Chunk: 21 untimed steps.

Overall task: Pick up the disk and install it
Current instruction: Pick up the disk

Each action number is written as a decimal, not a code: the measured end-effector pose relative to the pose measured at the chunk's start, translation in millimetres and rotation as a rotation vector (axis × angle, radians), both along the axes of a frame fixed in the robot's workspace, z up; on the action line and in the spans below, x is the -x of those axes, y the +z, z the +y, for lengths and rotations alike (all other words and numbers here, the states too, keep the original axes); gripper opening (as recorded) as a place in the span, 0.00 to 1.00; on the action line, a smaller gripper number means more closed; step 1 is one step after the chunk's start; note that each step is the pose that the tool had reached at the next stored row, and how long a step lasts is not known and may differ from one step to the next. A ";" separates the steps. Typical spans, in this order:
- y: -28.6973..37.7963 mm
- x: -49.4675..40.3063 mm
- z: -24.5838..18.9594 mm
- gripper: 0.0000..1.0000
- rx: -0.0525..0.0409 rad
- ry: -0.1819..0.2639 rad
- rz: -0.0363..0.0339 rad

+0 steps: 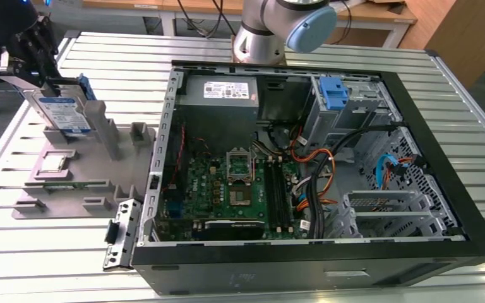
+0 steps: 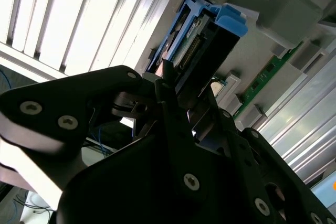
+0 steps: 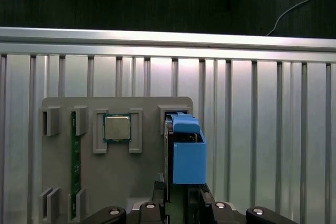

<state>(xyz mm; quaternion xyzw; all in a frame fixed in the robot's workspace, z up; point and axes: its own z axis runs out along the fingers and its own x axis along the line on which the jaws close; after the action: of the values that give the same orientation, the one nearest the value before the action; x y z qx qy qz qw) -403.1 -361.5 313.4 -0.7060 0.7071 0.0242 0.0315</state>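
The pick-up step is underway. The gripper [image 1: 43, 82] is closing on the upper end of the disk [image 1: 64, 111] and appears to be clamping it. The disk is standing upright in a slot of the grey fixture [image 1: 74, 184] on the surface [image 1: 444, 82], beside the open computer case [image 1: 411, 158]. Extraction is likely calling for a straight, untilted pull along the slot.

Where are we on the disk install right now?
Done: nothing installed yet; the disk stands upright at the grey fixture, outside the open computer case. In hand: the gripper sits at the disk's top end; whether it grips, I cannot tell. Left: the disk is not in the case.
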 end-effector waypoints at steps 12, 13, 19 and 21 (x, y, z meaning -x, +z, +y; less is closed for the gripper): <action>2.1 0.0 0.0 0.35 0.0001 0.000 0.0003; 2.6 0.0 0.0 0.35 0.0001 0.000 0.0003; 3.0 0.0 0.0 0.35 0.0000 0.000 0.0000; 3.6 0.0 0.0 0.35 0.0002 0.000 0.0003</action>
<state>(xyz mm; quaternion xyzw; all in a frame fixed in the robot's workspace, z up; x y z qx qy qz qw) -403.2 -361.5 317.0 -0.7060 0.7071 0.0243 0.0313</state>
